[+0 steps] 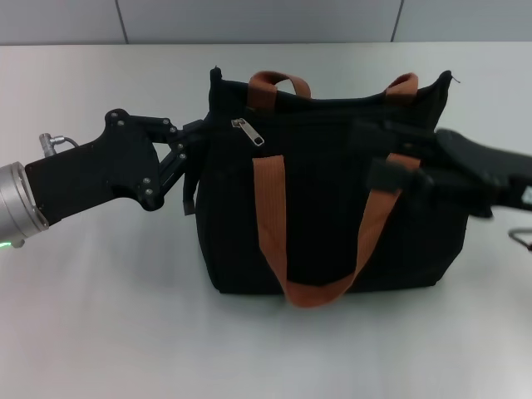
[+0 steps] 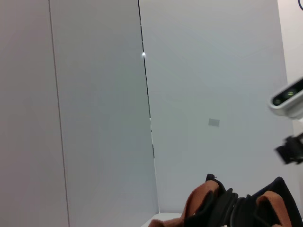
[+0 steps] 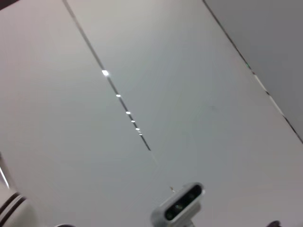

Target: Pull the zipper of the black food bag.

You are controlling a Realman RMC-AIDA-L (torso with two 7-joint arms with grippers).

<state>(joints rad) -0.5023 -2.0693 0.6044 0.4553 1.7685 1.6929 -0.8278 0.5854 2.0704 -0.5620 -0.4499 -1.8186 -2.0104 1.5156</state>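
Zipper (image 1: 248, 130), small silver tab on upright black food bag (image 1: 332, 241); left pincer state unclear, right open.

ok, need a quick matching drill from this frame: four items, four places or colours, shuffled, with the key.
Items:
1. zipper
2. black food bag
3. left gripper
4. right gripper

Places or colours:
A. large and boxy, standing upright on the white table
B. at the bag's left end, by the upper corner
C. small silver tab near the top left of the bag's front
D. over the bag's front panel, toward its right side, near the orange-brown strap

Pairs: 1-C, 2-A, 3-B, 4-D
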